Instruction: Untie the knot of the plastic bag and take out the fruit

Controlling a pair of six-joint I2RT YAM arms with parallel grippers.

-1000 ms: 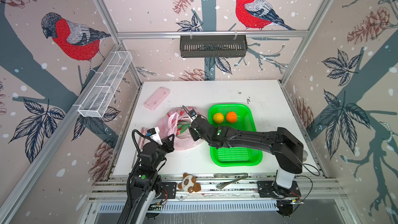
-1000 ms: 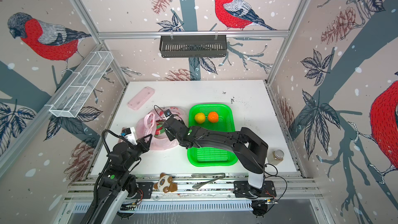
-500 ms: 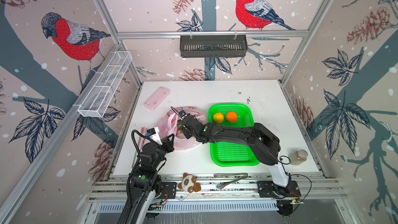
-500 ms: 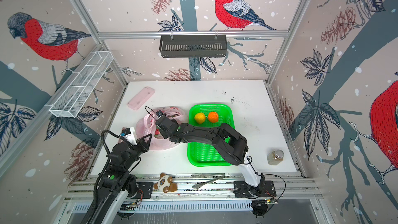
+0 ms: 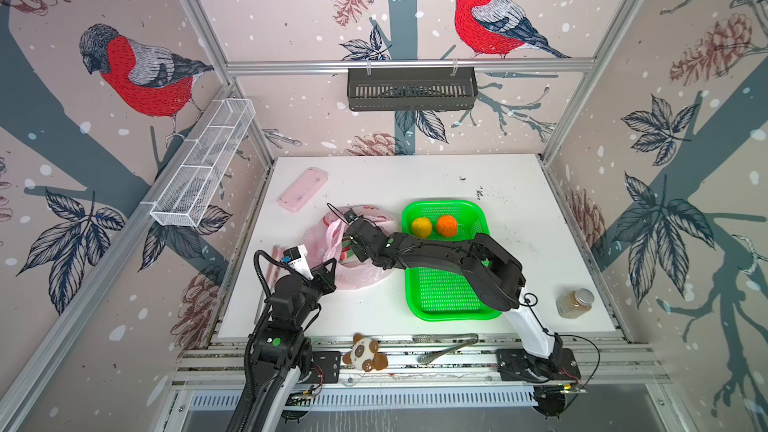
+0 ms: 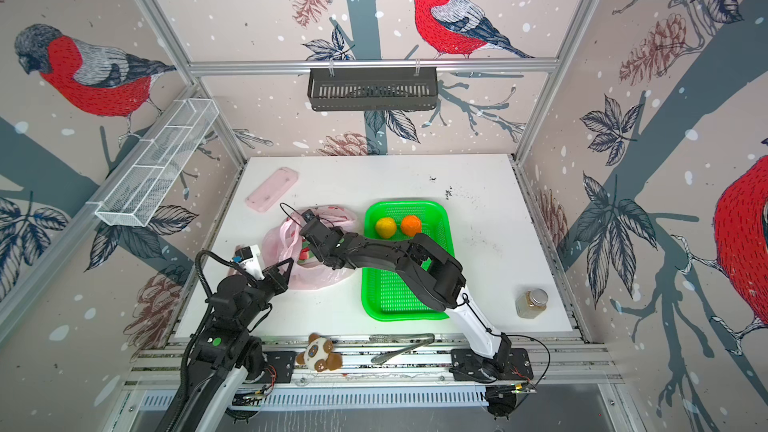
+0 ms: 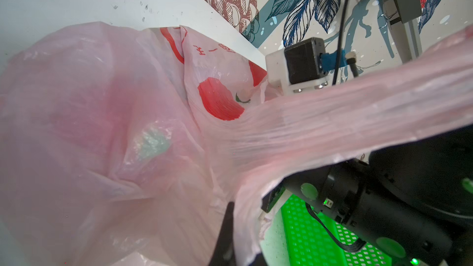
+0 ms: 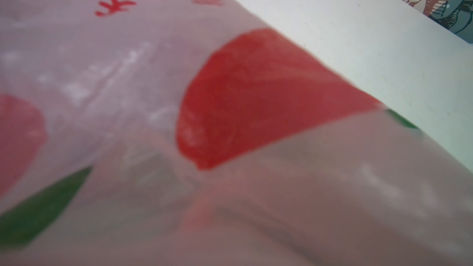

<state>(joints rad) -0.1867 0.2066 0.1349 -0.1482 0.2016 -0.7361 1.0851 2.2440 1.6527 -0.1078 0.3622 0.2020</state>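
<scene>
I see pale wallpaper walls [image 5: 291, 14] w/ red-breasted birds, pine cones, grey branches; aluminium frame rails [image 5: 407, 64]. White matte tabletop [image 5: 415, 176]. Black slotted rack [image 5: 411, 89] hangs well beyond right gripper [image 5: 350, 243]; white wire-mesh shelf [image 5: 203, 160] outboard of left gripper [image 5: 329, 273]. Light even.

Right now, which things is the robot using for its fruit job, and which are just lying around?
For the job: bag, fruit showing inside it, yellow ball, orange ball, green basket.
Just lying about: pink case, plush toy, jar, tongs.
</scene>
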